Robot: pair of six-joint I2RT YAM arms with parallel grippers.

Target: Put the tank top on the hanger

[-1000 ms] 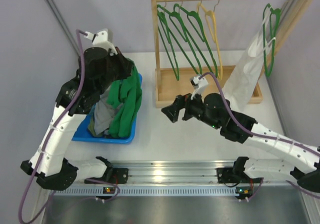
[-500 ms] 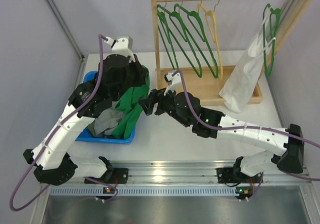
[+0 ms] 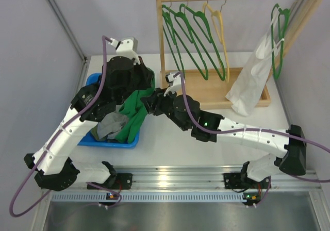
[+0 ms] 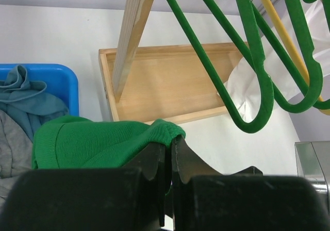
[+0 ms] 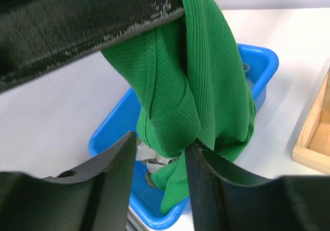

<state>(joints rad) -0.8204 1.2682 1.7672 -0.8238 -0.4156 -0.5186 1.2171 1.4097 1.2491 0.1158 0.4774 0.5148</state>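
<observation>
The bright green tank top (image 3: 135,107) hangs bunched over the blue bin (image 3: 111,144). My left gripper (image 4: 170,143) is shut on its top edge (image 4: 103,141). My right gripper (image 5: 161,141) has come in from the right at the cloth (image 5: 206,86). Its jaws stand apart around a hanging fold; the right finger (image 5: 206,164) touches the fabric, and a gap shows at the left one. In the top view the right gripper (image 3: 147,106) sits just below the left gripper (image 3: 146,89). The yellow hanger (image 3: 219,30) hangs on the rail among the green ones.
A wooden rack (image 3: 216,93) with a tray base stands at the back right. It carries dark green hangers (image 3: 185,35) and a white garment (image 3: 258,71). Grey and teal clothes (image 3: 109,126) lie in the bin (image 5: 111,133). The rack post (image 4: 135,35) is close to my left gripper.
My left arm moved the tank top slightly to the right. My right arm swung left from mid-table to the hanging cloth, and its jaws narrowed around a fold.
</observation>
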